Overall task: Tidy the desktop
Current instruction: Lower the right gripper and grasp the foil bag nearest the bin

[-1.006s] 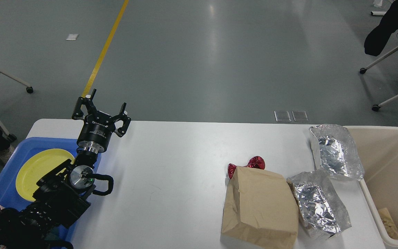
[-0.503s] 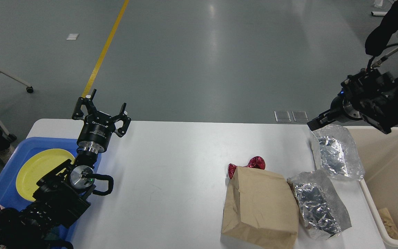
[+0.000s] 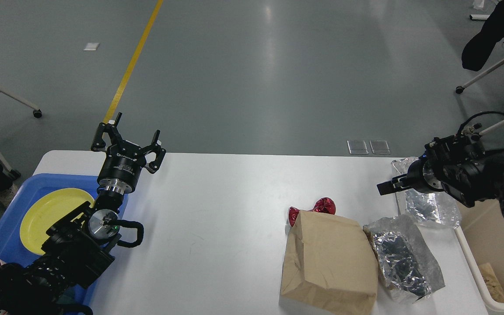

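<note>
white desktop [image 3: 217, 210] fills the lower middle of the view, brown paper bag [image 3: 328, 262] and foil bags on it. left gripper [image 3: 128, 141] spread wide, empty. right gripper [image 3: 387, 187] over the far foil bag [image 3: 429, 205], can't tell its state.

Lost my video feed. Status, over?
Left gripper open, empty, above tray side. Right gripper over far foil bag, fingers unclear. Desktop uncleared: paper bag, foil bags.

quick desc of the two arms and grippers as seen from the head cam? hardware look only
Both arms are black. The left gripper has two black linkage fingers on a black cylinder with white lettering, a silver ring below it, a round silver joint cap and a looped black cable. The right gripper is a narrow dark tip; thin cables arc above its arm.
</note>
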You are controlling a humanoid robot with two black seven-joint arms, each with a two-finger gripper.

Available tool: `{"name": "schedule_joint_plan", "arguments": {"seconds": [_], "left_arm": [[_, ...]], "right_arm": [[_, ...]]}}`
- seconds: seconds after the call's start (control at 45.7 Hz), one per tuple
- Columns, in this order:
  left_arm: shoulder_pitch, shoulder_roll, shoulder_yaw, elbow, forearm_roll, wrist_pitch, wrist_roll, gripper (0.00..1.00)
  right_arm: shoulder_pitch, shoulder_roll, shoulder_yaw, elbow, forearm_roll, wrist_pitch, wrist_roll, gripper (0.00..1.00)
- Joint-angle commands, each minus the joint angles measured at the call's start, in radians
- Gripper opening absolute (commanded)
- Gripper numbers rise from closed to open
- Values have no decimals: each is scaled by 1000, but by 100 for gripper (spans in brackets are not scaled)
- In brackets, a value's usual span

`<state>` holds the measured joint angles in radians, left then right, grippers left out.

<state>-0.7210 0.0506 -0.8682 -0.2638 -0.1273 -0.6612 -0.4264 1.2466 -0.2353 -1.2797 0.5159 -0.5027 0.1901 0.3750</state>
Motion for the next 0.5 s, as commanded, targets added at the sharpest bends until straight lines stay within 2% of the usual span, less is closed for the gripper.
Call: {"name": "schedule_joint_plan", "arguments": {"seconds": [0.0, 0.241, 0.481], "left_arm": [[0, 0, 0, 0, 0, 0, 0, 97], [0, 0, 0, 0, 0, 0, 0, 97], [0, 0, 0, 0, 0, 0, 0, 97]], "right_arm": [[-44, -13, 0, -27, 22, -1, 1, 98], [-95, -19, 0, -42, 45, -18, 1, 97], [-139, -18, 2, -77, 232, -49, -1, 97]]}}
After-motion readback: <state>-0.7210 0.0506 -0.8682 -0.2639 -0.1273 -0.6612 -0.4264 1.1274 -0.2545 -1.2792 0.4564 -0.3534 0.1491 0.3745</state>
